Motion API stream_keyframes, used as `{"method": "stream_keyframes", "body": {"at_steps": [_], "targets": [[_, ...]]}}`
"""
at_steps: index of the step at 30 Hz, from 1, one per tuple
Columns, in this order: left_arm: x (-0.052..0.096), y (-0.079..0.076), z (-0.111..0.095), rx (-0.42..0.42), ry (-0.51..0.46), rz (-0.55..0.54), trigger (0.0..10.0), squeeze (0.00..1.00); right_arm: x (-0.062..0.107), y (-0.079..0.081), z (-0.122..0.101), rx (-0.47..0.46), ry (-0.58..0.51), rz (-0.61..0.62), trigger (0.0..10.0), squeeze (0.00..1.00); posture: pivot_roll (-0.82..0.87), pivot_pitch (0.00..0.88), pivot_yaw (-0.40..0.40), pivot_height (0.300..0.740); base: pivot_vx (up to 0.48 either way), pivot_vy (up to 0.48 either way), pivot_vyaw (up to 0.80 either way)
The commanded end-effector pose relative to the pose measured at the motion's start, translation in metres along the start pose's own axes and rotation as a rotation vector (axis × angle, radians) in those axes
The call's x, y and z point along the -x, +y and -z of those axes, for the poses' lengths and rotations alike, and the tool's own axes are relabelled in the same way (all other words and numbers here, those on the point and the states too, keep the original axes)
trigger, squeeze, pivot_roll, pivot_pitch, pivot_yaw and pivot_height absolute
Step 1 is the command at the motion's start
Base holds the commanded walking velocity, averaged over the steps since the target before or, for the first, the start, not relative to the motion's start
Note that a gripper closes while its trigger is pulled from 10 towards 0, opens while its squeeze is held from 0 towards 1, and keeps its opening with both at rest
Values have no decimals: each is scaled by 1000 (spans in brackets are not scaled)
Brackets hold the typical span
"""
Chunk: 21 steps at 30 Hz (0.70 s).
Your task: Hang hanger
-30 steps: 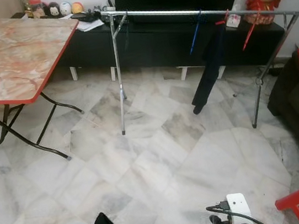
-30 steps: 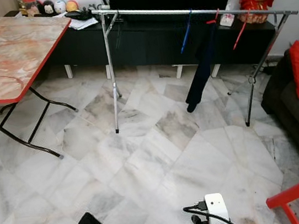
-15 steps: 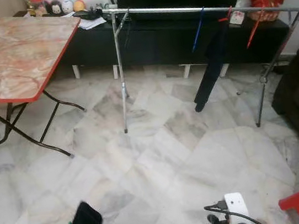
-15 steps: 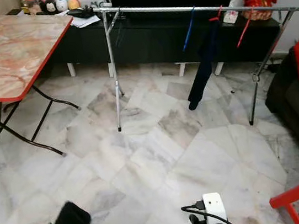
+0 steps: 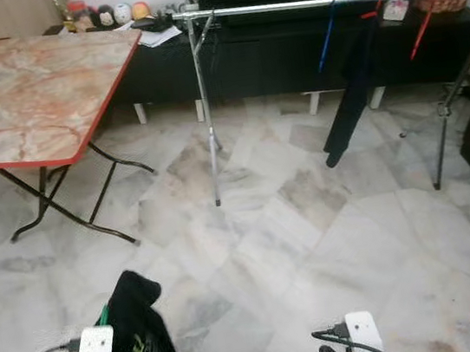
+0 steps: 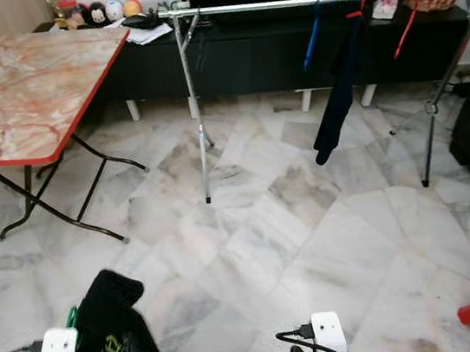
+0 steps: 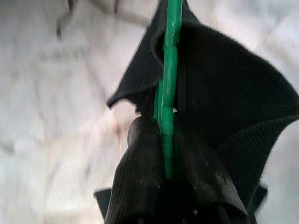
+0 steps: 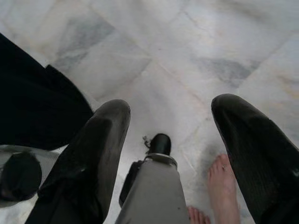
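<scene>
Left eye view first: the drying rack [image 5: 281,5] stands across the room, its long silver rail running side to side in front of the dark TV cabinet [image 5: 271,57]. A blue hanger [image 5: 326,32], a dark garment [image 5: 353,94] and a red hanger [image 5: 419,34] hang along the rail's right half. Low at the left edge, the left arm carries a black garment [image 5: 145,346] with a sliver of the green hanger [image 5: 104,314] at its top. So the rail lies ahead and to the right of the load, well apart from it, and the bare stretch of rail by the near upright is the closest free spot. The marble-patterned surface [image 5: 23,101] sits off to the left, clear of that line.

Right eye view: same layout. The right arm's wrist hangs low near the bottom edge, idle; the left arm is the one that matters, being the one with the load.

Left wrist view: the green hanger's bar runs straight away from the camera along the left gripper [image 7: 168,186], with the black cloth draped to both sides. The gripper looks clamped on the hanger itself. I cannot make out the hook, so which way it faces the rail is unknown.

Right wrist view: the right gripper [image 8: 187,140] hangs over the marble floor [image 8: 196,56], its fingers [image 8: 93,154] spread wide with nothing between them. A person's bare foot [image 8: 222,186] stands on the floor below.
</scene>
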<state>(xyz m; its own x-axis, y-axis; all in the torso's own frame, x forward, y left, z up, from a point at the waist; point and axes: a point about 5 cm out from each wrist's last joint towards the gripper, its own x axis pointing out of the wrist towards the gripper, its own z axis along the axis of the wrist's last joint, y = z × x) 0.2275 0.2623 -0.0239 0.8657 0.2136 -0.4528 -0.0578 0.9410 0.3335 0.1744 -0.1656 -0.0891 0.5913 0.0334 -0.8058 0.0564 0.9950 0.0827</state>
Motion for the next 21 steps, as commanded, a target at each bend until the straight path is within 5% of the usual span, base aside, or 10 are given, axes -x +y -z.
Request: {"method": "stream_keyframes", "body": {"at_steps": [1, 6, 8, 14, 17, 18, 20, 21], "targets": [[-9, 8, -32, -66, -151, 8, 10000, 0, 0, -5, -5, -40, -33, 45, 10000, 0, 90, 9, -3, 740, 0, 0, 0], [-13, 6, -79, -73, -336, 157, 10000, 0, -2, -8, -32, 26, -137, 15, 10000, 0, 73, 17, -13, 740, 0, 0, 0], [-10, -4, -102, -150, -416, 336, 10000, 0, -2, -13, -65, 56, -262, -24, 10000, 0, 55, 21, -14, 740, 0, 0, 0], [4, -12, -134, -329, -468, 640, 10000, 0, 7, -18, -126, 149, -492, -153, 10000, 0, 38, 26, -32, 740, 0, 0, 0], [7, -11, -138, -394, -454, 716, 10000, 0, 10, -13, -137, 211, -525, -233, 10000, 0, 36, 29, -39, 740, 0, 0, 0], [10, -10, -140, -423, -445, 755, 10000, 0, 11, -9, -141, 257, -531, -288, 10000, 224, 34, 27, -43, 740, 0, 0, 0], [14, -10, -143, -461, -421, 820, 10000, 0, 13, -4, -144, 341, -527, -383, 10000, 1000, 29, 29, -51, 740, 0, 0, 0], [17, -10, -145, -472, -409, 849, 10000, 0, 14, -2, -144, 378, -521, -417, 10000, 1000, 29, 29, -52, 740, 0, 0, 0]]}}
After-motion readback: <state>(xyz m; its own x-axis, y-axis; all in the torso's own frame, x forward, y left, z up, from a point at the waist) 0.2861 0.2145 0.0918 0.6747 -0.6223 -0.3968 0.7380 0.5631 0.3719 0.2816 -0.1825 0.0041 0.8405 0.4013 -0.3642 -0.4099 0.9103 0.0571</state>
